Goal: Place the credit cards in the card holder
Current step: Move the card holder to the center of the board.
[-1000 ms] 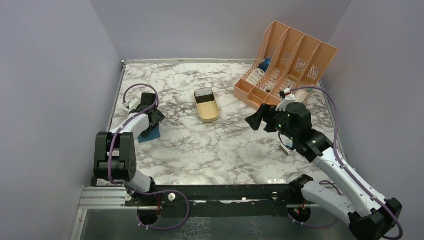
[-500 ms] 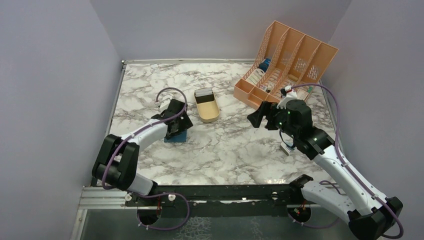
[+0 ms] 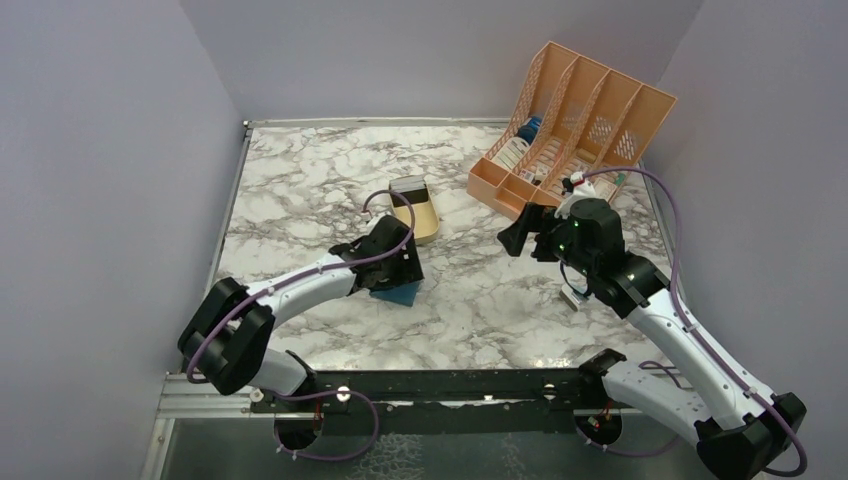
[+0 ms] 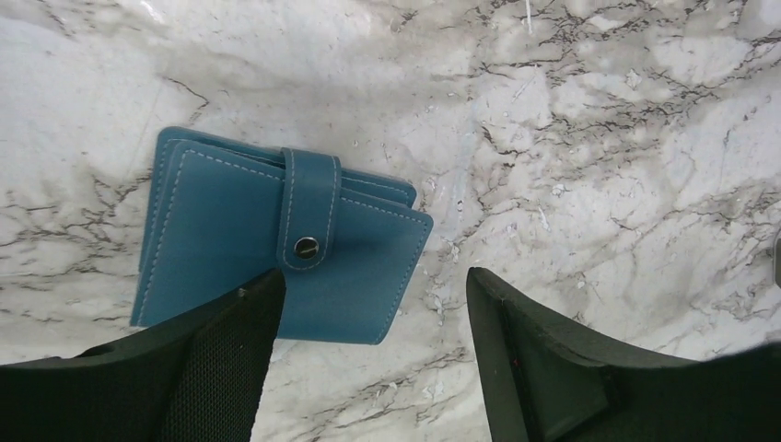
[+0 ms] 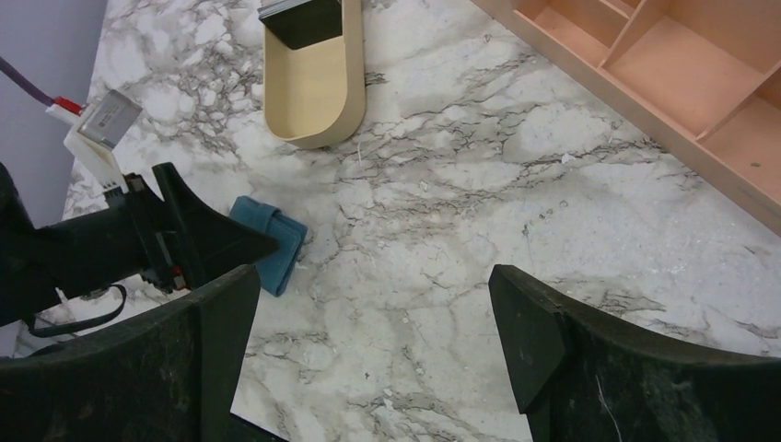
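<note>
lying flat on the marble worktop point(image 3: 300, 170) near its middle, the card holder point(image 4: 276, 244) is folded shut with its teal-blue back up, and a strap with a round snap runs across it. the left pincer point(image 4: 373, 285) hangs right over it with its jaws spread wide and nothing clamped between them. in the left wrist view the left finger point(image 4: 212, 359) overlaps the holder's near corner, though whether it presses on the leather cannot be told. the other finger stands over bare marble, apart from the holder's edge.

just beyond the holder sits a tan oval tray point(image 3: 421, 228). the credit cards point(image 5: 302, 18) lie stacked at the tray's far end, a dark one showing with a pale edge above it, and the rest of the tray is bare.

the right pincer point(image 5: 373, 276) is raised above the worktop, to the right of the tray and just in front of the orange file rack point(image 3: 590, 105), its jaws as wide as they go and holding nothing. it points toward the tray and the holder, well apart from both.
</note>
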`<action>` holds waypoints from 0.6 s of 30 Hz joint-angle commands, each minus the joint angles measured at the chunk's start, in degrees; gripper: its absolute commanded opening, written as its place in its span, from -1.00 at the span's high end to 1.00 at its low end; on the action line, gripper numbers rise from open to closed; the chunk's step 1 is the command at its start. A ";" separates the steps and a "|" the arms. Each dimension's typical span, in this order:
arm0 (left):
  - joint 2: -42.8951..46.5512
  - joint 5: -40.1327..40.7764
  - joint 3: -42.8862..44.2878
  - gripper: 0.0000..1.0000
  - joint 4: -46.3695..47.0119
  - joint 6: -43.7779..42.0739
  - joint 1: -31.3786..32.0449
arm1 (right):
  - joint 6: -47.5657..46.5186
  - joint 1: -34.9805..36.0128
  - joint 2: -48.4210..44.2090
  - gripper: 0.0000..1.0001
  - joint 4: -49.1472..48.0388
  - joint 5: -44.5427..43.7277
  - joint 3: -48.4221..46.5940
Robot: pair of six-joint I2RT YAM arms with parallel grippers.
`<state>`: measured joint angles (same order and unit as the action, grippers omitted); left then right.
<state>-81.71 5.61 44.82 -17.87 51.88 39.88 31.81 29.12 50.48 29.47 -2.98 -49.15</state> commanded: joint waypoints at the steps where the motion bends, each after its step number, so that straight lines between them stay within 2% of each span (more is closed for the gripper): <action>1: 5.78 4.11 -0.29 -0.39 -4.50 2.09 -0.15 | 1.24 -0.30 -0.08 -0.92 0.59 0.33 -0.88; 8: 12.71 15.09 -4.90 -0.04 -12.56 11.78 -0.89 | 1.24 -0.30 0.29 -0.90 0.17 1.30 -1.17; 15: 14.45 15.53 -9.30 -0.03 -12.67 17.04 -4.05 | 1.22 -0.31 1.29 -0.88 0.06 2.05 -0.93; 18: 15.12 15.16 -11.07 -0.01 -9.88 18.32 -4.90 | 1.52 -0.33 1.68 -0.88 -0.08 2.51 -0.51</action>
<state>-68.40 18.70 35.51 -29.17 65.80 35.92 32.75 29.12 51.66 29.89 -2.00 -49.15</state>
